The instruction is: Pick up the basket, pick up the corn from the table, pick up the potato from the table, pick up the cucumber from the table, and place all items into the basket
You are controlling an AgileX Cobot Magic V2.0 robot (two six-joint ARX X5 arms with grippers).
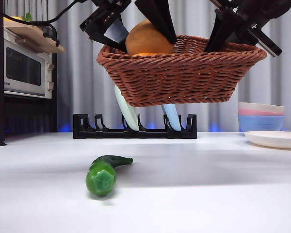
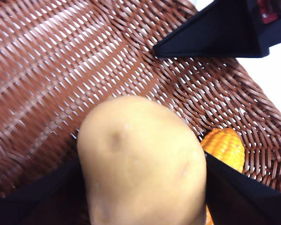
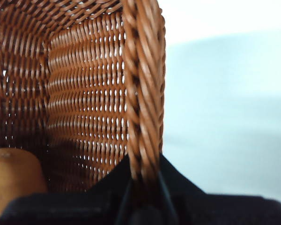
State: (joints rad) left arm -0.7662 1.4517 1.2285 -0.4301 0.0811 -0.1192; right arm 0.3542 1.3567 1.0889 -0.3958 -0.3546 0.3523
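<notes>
The reddish-brown wicker basket [image 1: 184, 77] hangs in the air above the table [image 1: 208, 184]. My right gripper [image 1: 242, 41] is shut on its right rim [image 3: 143, 84], one jaw inside and one outside. My left gripper [image 1: 143, 36] is shut on the tan potato [image 1: 148, 39], which is held just over the basket's left half and partly below the rim. In the left wrist view the potato [image 2: 140, 159] fills the space between the jaws, and the orange-yellow corn [image 2: 223, 146] lies on the basket floor [image 2: 61, 70] beside it. The green cucumber [image 1: 104, 172] lies on the table in front.
A black dish rack [image 1: 136, 128] with two pale upright plates stands behind the basket. A microwave [image 1: 22, 68] sits on a shelf at far left. Stacked bowls [image 1: 261, 116] and a white plate [image 1: 276, 139] are at the right.
</notes>
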